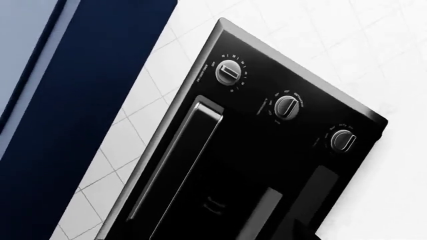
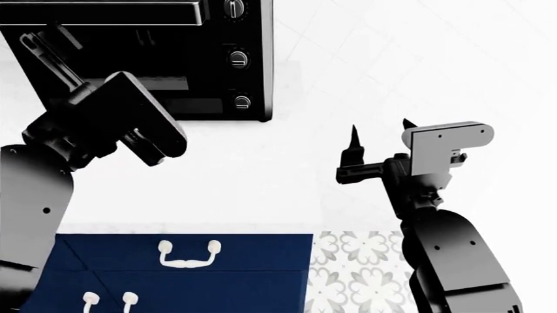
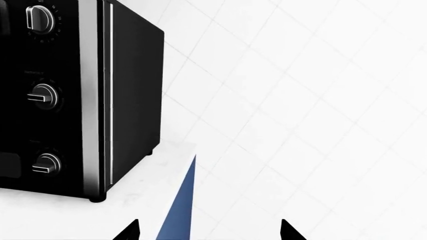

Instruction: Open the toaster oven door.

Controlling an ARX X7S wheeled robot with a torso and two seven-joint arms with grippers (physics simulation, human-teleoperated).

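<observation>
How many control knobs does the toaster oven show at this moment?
3, in one column on the toaster oven beside its door: top knob, middle knob, bottom knob. None looks hidden.

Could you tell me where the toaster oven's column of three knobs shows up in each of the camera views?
Left wrist view: the knobs run diagonally across the toaster oven, beside the door handle.
Head view: at top centre, down the oven's right edge.
Right wrist view: along the left edge.
Shared landmark: the middle knob.
</observation>
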